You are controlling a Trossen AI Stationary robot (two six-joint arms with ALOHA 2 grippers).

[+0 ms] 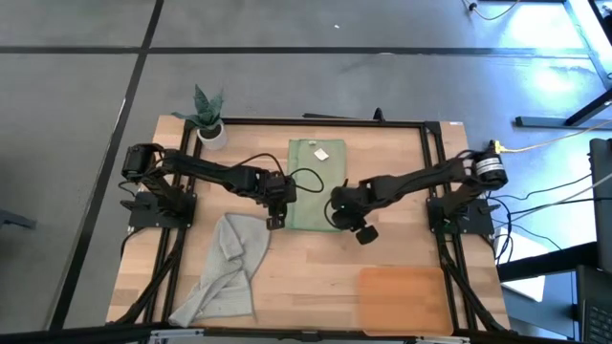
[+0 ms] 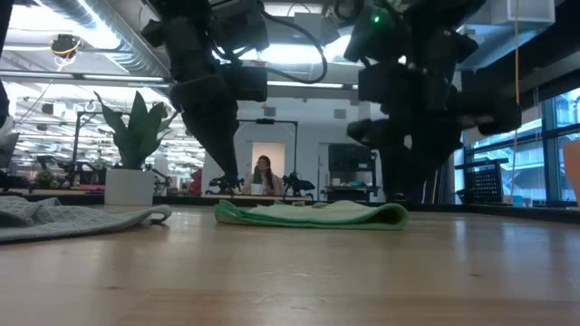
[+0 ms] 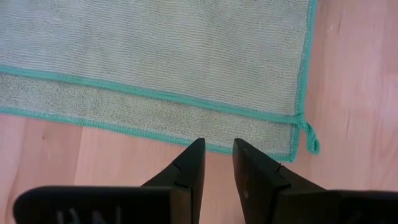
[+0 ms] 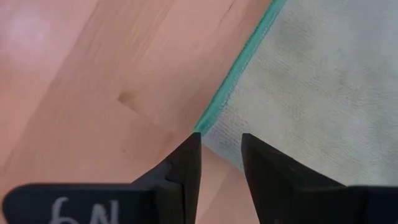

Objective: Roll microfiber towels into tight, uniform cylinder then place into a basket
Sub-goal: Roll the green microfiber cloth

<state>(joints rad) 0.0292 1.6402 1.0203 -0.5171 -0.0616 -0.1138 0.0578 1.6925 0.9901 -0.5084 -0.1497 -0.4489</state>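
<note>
Lying flat at the middle of the table (image 1: 316, 263), the green towel (image 1: 316, 186) is folded double, its white tag (image 1: 322, 153) up near the 12 o'clock end. The left gripper (image 1: 276, 222) sits at the towel's 7 o'clock corner; in its wrist view the fingers (image 3: 191, 167) stand slightly apart just off the teal hem, holding nothing. The right gripper (image 1: 337, 218) is at the 5 o'clock corner, fingers (image 4: 186, 163) likewise a little apart at the towel's edge, with nothing between them. The grey towel (image 1: 227, 272) lies rumpled at 8 o'clock from the green one, well apart. The basket (image 1: 402, 298) sits at 4 o'clock, near the table corner. A plant (image 1: 207, 117) stands at 11 o'clock
</note>
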